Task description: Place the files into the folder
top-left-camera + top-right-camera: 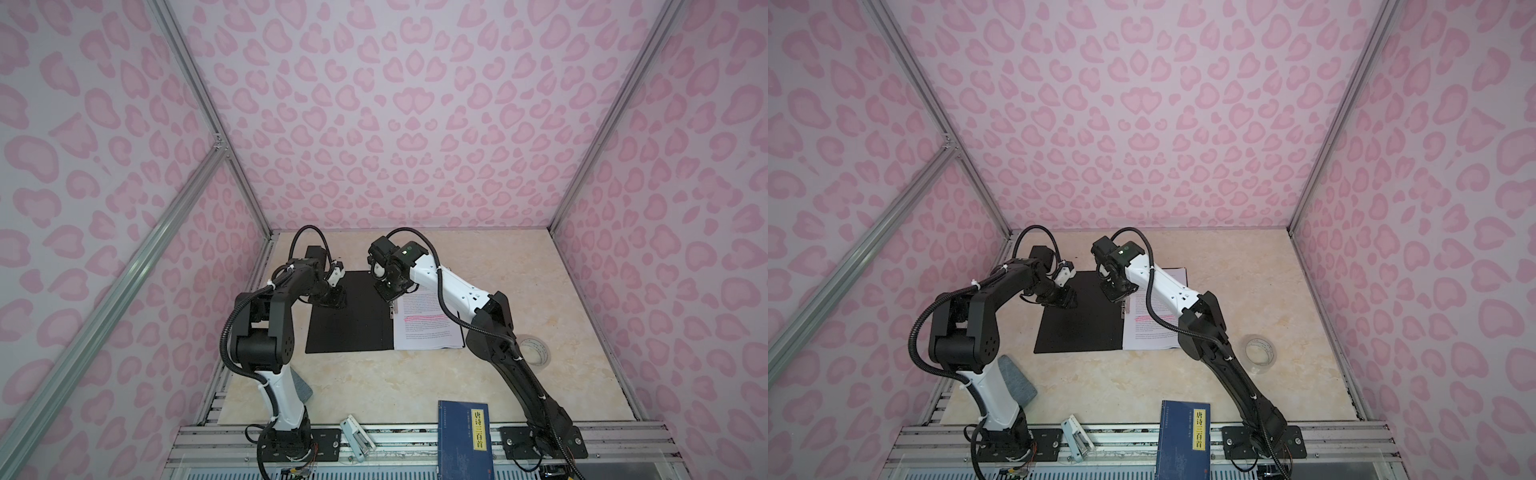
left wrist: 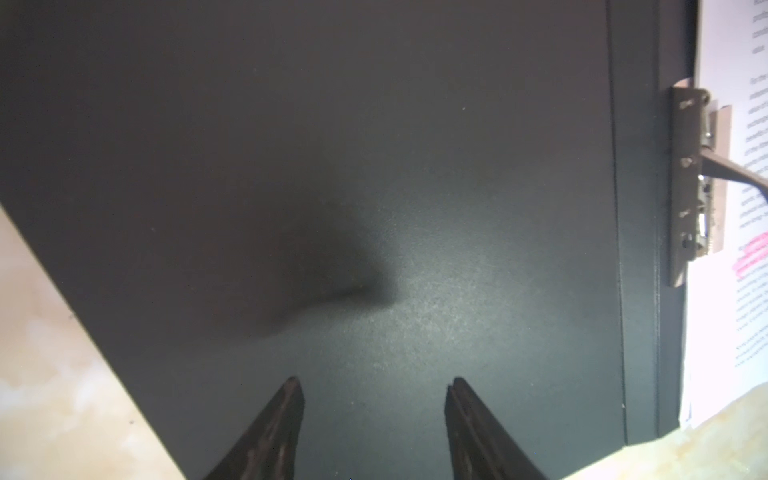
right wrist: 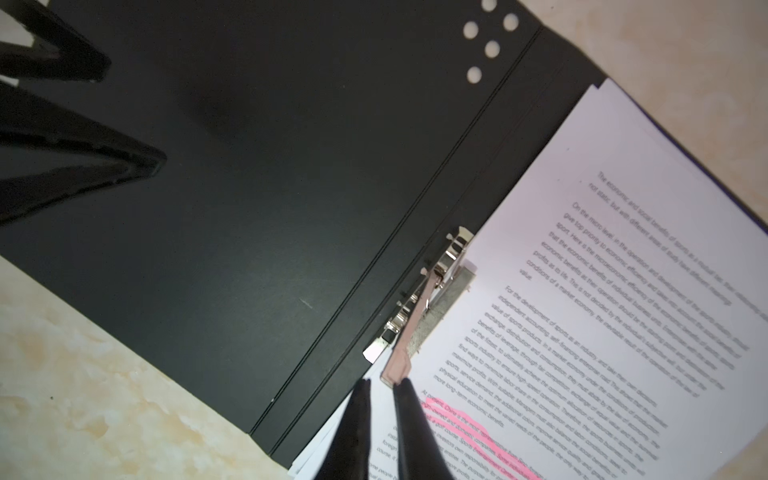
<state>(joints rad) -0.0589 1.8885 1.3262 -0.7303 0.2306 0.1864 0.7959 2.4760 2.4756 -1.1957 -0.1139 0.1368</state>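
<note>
Closest to my overhead camera, the blue book (image 1: 465,436) is lying well clear of the folder (image 1: 349,320), off its near edge, and I am leaving it out of this. I am taking the folder as my reference. It is lying open and flat on the tabletop (image 1: 374,386) with its black inside facing up. The files (image 1: 428,328) are sitting on its right half, their inner edge tucked against the spine under the metal clip (image 3: 451,303). At the folder's near corner the sheets are fanning out slightly.

As I am judging it, the next move is turning on the clip's lever (image 3: 415,324). Its long axis is running along the folder's spine, and its free end is pointing straight at the right claw (image 3: 384,382), which is sitting right at that end. Those jaws are standing almost together with the lever's tip at their mouth; whether they are actually pinching it I cannot tell. The right arm (image 1: 453,291) is clearly the nearer one, reaching in over the folder's paper side with the wrist bent down above the spine.

The left claw (image 2: 374,382) is hanging over the folder's empty left flap, towards its far end, with its jaws standing apart and holding nothing. I cannot confirm contact with the flap. The left arm (image 1: 274,307) is arching in from the folder's left side, elbow high.
</note>
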